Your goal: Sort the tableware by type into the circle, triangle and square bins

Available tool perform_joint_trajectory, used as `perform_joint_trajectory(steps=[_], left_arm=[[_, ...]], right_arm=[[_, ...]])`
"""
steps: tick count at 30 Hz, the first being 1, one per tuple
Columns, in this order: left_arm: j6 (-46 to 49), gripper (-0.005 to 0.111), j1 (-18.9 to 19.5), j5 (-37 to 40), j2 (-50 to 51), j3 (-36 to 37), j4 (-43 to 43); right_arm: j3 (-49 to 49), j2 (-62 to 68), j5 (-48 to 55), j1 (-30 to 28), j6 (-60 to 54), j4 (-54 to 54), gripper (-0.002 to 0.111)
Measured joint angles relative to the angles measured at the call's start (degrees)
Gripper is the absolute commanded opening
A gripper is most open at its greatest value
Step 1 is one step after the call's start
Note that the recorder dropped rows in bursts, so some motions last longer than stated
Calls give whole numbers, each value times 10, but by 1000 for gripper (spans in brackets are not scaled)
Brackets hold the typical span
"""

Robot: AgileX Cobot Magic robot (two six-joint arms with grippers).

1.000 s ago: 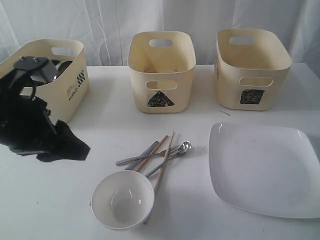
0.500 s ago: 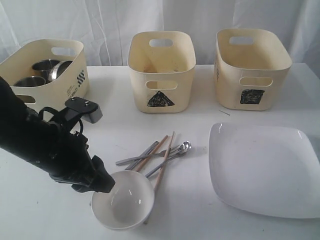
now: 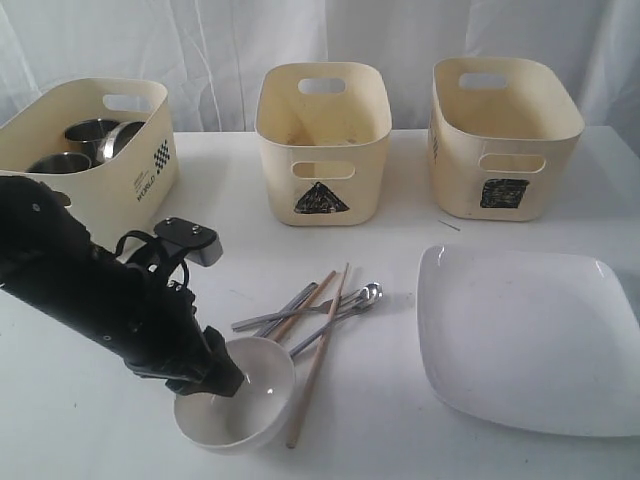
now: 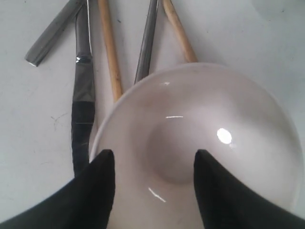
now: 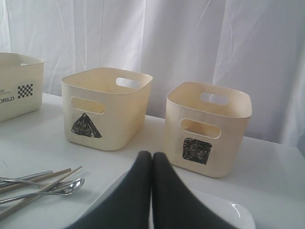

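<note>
My left gripper (image 3: pixel 226 381) is open, low over the back-left rim of the white bowl (image 3: pixel 255 398), which is tipped toward it. In the left wrist view both fingers (image 4: pixel 101 183) spread over the bowl (image 4: pixel 205 119), one at its rim, the other inside. Wooden chopsticks (image 3: pixel 318 350), a steel knife (image 4: pixel 82 90), fork and spoon (image 3: pixel 366 294) lie crossed just behind the bowl. The large white square plate (image 3: pixel 530 340) lies at the right. Steel mugs and bowls (image 3: pixel 90 135) sit in the left bin (image 3: pixel 140 185). My right gripper (image 5: pixel 152 155) is shut and empty above the plate's edge (image 5: pixel 228 210).
The triangle bin (image 3: pixel 322 150) stands at the back centre and the square bin (image 3: pixel 505 140) at the back right; both look empty. A white curtain hangs behind the table. The left arm's black body covers the table's front left.
The left arm swung from beside the left bin down to the white bowl. The bowl slid slightly left and tipped toward the gripper. Cutlery and plate stayed put.
</note>
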Motion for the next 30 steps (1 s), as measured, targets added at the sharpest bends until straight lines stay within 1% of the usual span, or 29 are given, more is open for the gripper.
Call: perform_joint_trajectory(steps=[5, 9, 17, 21, 25, 27, 30], left_arm=[[1, 55, 0, 2, 5, 0, -2], [2, 55, 0, 19, 5, -6, -11], [2, 51, 0, 103, 5, -51, -31], [2, 51, -1, 122, 0, -78, -25], [-25, 51, -1, 124, -25, -102, 35], [-57, 51, -1, 120, -39, -111, 84], [-123, 51, -1, 118, -55, -115, 181]], right_arm=[[0, 0, 0, 0, 1, 0, 0], [0, 0, 0, 0, 1, 0, 0], [0, 0, 0, 0, 1, 0, 0], [0, 0, 0, 0, 1, 0, 0], [0, 0, 0, 0, 2, 0, 0], [0, 0, 0, 0, 2, 0, 0], [0, 0, 0, 0, 2, 0, 0]])
